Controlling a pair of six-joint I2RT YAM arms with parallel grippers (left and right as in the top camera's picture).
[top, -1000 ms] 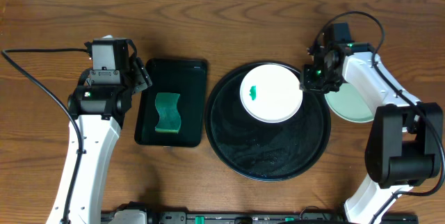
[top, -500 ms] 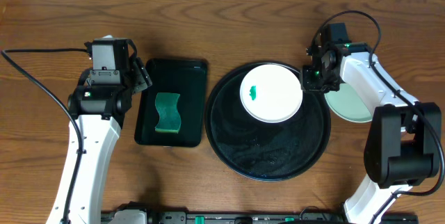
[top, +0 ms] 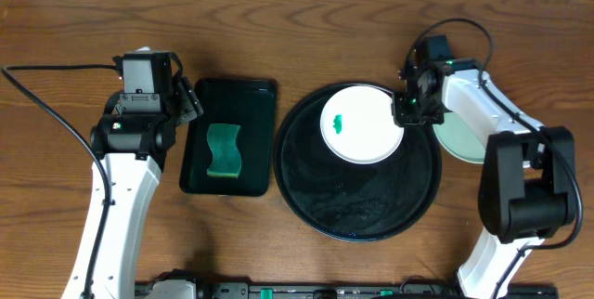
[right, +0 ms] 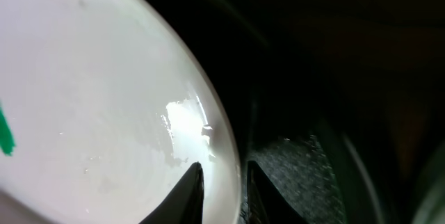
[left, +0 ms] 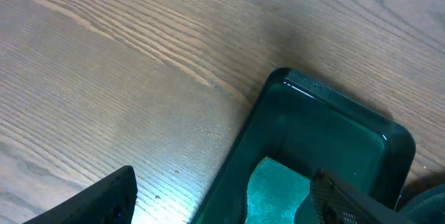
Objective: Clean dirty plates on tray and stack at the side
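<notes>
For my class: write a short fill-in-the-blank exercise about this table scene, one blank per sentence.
The white plate lies on the ____ round tray.
The smear on it is ____.
The right gripper straddles the plate's ____.
The ____ lies in the rectangular green tray.
Missing words: black; green; rim; sponge.

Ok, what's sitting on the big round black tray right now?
One white plate with a green smear lies on the black tray, toward its back edge. The right gripper straddles the plate's right rim. The tray surface beneath the plate is covered and cannot be seen.
</notes>
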